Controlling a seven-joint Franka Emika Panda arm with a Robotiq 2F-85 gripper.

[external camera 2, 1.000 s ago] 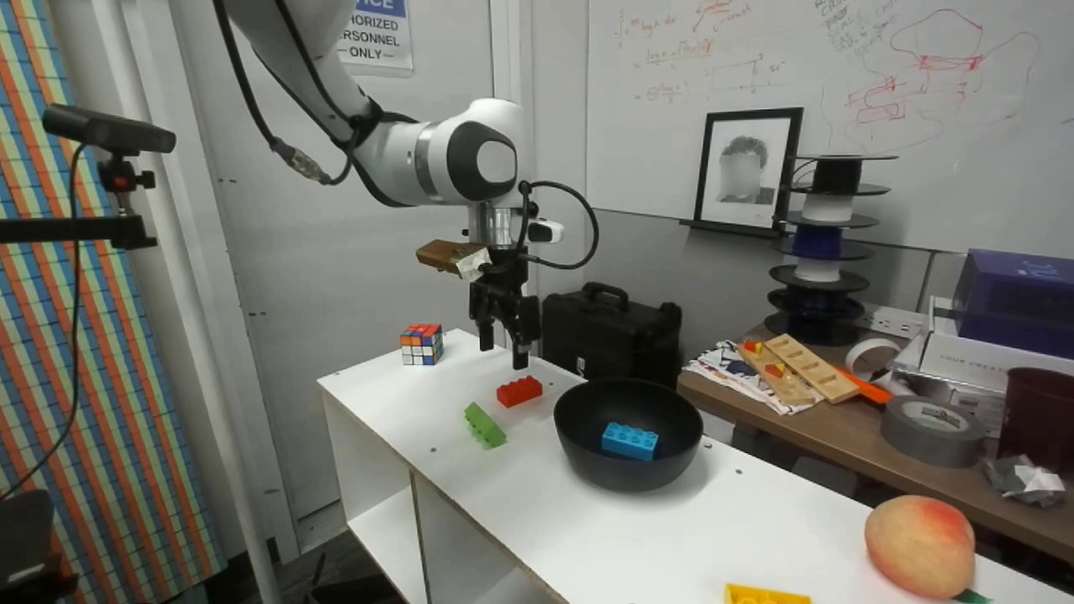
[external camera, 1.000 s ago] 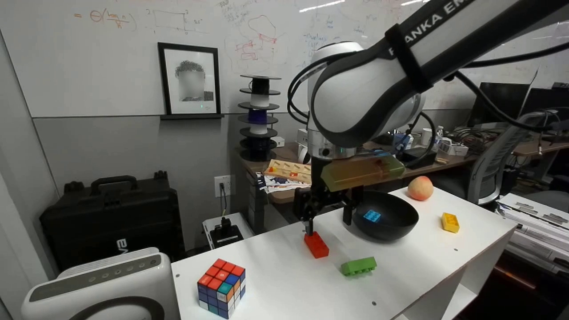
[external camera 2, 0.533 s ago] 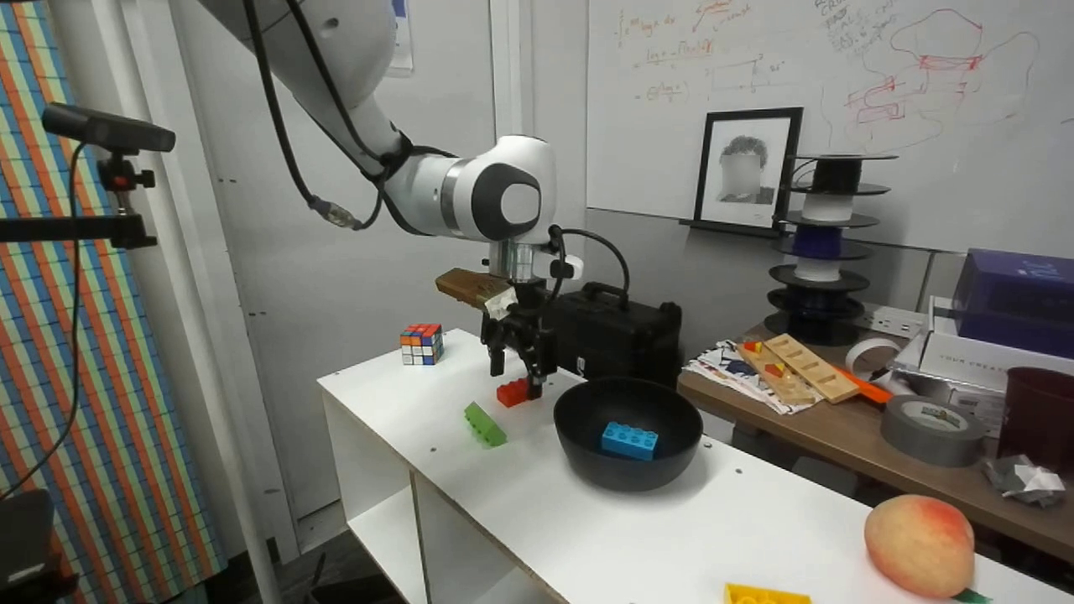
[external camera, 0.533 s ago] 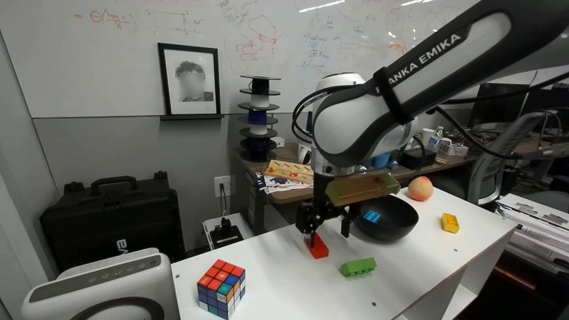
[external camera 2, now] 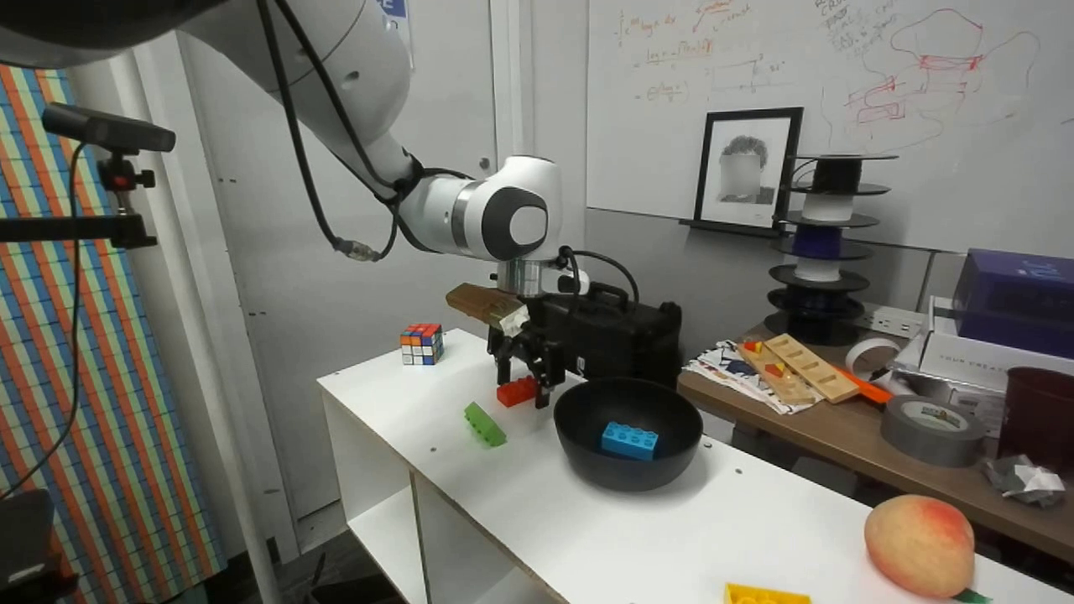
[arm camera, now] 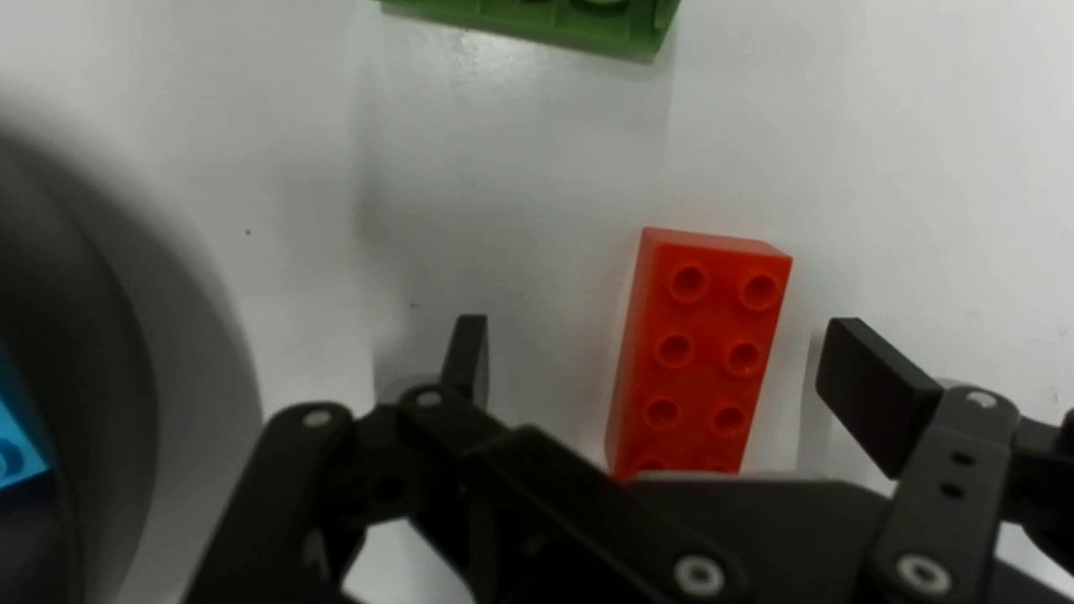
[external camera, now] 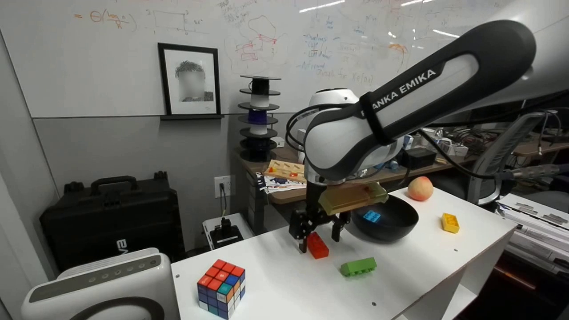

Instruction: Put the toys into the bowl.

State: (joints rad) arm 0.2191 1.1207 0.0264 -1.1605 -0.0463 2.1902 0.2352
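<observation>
One gripper [arm camera: 657,335], black, pointing down over the table [external camera: 284,284]; jaws spread wide, a finger standing at each side of the red block [arm camera: 701,352], with a strip of white showing between block and finger on both sides in the wrist view.

One red block, on the table, studs up in two rows; lies nearer the finger at the right of the wrist view, its lower end there hidden behind the gripper.

One green block [external camera 2: 485,424], on the table, near the red block and apart from it; cut by the top edge of the wrist view.

One bowl [external camera 2: 621,476], black, round, stands upright on the table near the gripper.

One blue block [external camera 2: 629,441], rests inside the bowl, studs showing.

One yellow block [external camera: 450,222], on the table, across the bowl from the red block.

One cube [external camera: 221,288], multicoloured, on the table, well apart from the bowl.

One peach [external camera 2: 920,545], yellow-orange with a red blush, on the table near the yellow block.

One case [external camera: 111,218], black, with a handle, beyond the table in both exterior views.

One stack of spools [external camera 2: 818,243], on a brown desk [external camera 2: 831,432].

One framed picture [external camera 2: 745,172], black-edged, against the whiteboard [external camera 2: 646,159].
</observation>
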